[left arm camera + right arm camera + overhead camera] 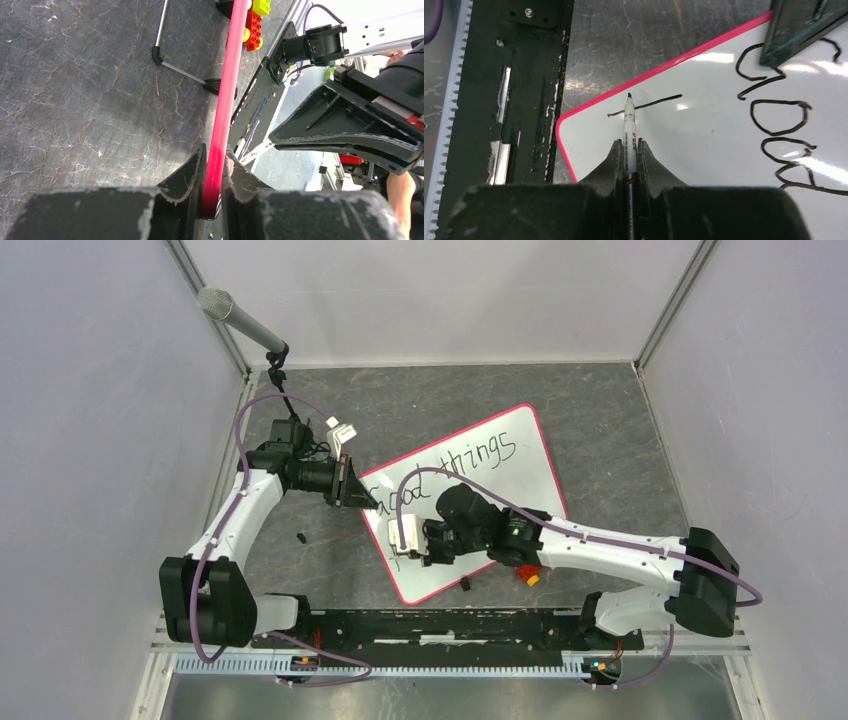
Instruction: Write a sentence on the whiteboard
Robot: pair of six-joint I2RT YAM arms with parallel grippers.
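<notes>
Right gripper (630, 146): jaws pressed onto a marker (629, 117). Its long axis runs straight out from the fingers. The tip is over the whiteboard (704, 165) near a rounded corner, at a short black stroke (659, 101); contact unclear. The right arm reaches leftward, low across the board's near end.

Left gripper (214, 160): pinching the board's red rim at its left corner, forearm angled right.

The board is held up off the table (600, 440) at its left corner, long axis slanting far-right. Only the top view reads the sentence (470, 465): "Good things".

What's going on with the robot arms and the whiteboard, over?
Left gripper shut on whiteboard rim. Right gripper shut on marker, tip beside a short stroke. Sentence reads "Good things". Nothing blocking marker.
</notes>
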